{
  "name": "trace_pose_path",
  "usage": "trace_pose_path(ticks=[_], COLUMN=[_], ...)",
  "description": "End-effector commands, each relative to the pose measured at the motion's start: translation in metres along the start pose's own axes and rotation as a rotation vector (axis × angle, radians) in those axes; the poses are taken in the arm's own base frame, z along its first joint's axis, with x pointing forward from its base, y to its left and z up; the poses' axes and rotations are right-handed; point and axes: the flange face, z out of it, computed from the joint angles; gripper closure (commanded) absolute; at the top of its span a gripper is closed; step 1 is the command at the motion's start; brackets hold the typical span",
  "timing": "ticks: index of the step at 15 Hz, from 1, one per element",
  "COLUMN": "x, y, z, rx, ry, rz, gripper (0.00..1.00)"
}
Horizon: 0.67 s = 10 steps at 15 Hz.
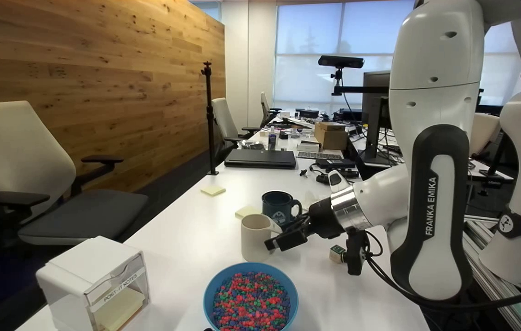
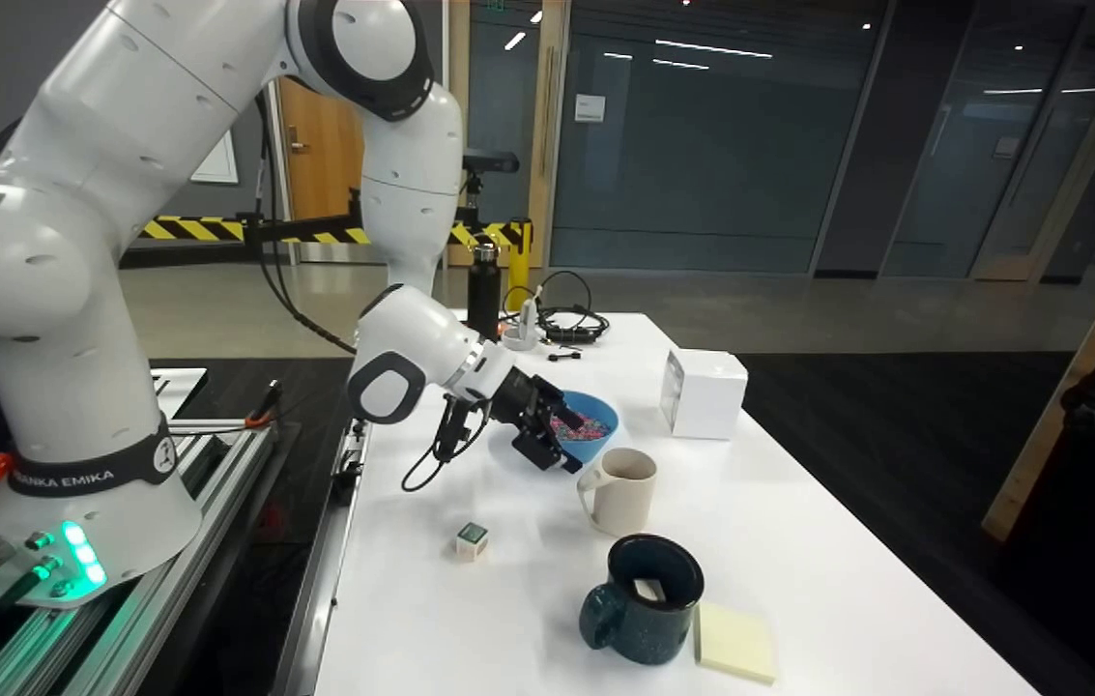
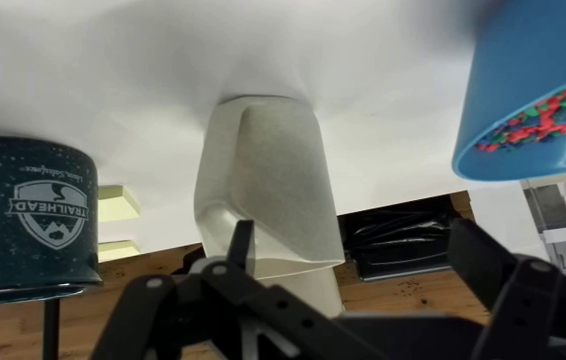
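Exterior views look opposite ways along the tabletop (image 1: pixel 186 230), both catching the bowl (image 1: pixel 251 267); wrist view, upside down, right up close on the pale mug (image 3: pixel 287 165)!

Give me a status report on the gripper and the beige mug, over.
Gripper open, empty, near beige mug. Beige mug upright on white table. Blue bowl and speckled TRAILHEAD mug stand either side, possibly crowding.
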Motion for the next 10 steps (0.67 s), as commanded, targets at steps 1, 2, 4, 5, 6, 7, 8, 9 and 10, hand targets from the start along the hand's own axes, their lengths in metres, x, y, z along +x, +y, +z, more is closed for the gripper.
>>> trace_pose_path(ticks=[1,2,4,5,6,7,8,9,10], x=[0.000,0.000,0.001,-0.006,-0.012,-0.019,-0.024,-0.026,-0.029], y=[-0.001,-0.001,-0.002,0.003,0.009,0.017,0.025,0.032,0.040], z=[0.000,0.000,0.000,-0.003,-0.004,-0.005,-0.006,-0.005,-0.004], rx=[0.001,0.003,0.003,-0.001,-0.011,-0.015,-0.025,-0.038,-0.057], ry=[0.001,0.003,0.005,-0.005,-0.016,-0.029,-0.044,-0.059,-0.066], rz=[-0.001,-0.002,-0.001,0.006,0.011,0.015,0.016,0.019,0.012], gripper=[0.00,0.00,0.00,0.00,0.00,0.00,0.00,0.00,0.00])
